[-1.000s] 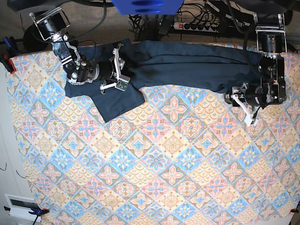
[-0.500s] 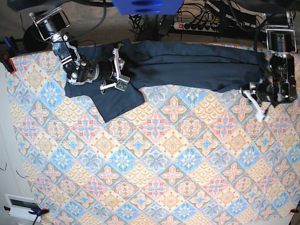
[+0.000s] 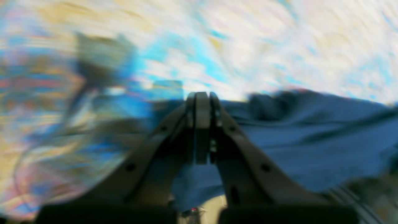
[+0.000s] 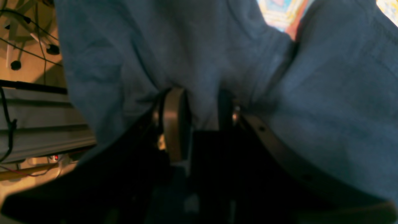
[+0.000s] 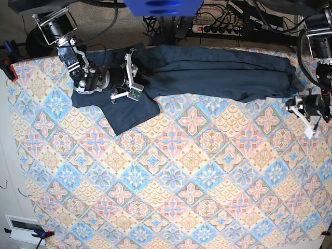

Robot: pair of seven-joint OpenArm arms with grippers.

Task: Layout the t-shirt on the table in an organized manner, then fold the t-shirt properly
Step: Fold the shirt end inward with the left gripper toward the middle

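While the t-shirt [image 5: 207,72] lay stretched in a long dark band along the far edge of the table [image 5: 181,197], its one end spread out into a wider flap toward the near side. The right gripper [image 5: 128,83] sat on that spread end, and its wrist view showed the two fingers [image 4: 174,127] standing apart with a fold of the navy cloth bunched between them — grasping the shirt. Beyond the cloth, in that same view, cables and a pale floor showed past the table edge.

The left gripper [image 5: 307,118] hung over the patterned tablecloth at the opposite side, just beside the shirt's narrow end but apart from it. Its wrist view was badly blurred, yet the fingers [image 3: 201,124] were pressed flat together — clenched on nothing — with the blue cloth lying behind them.
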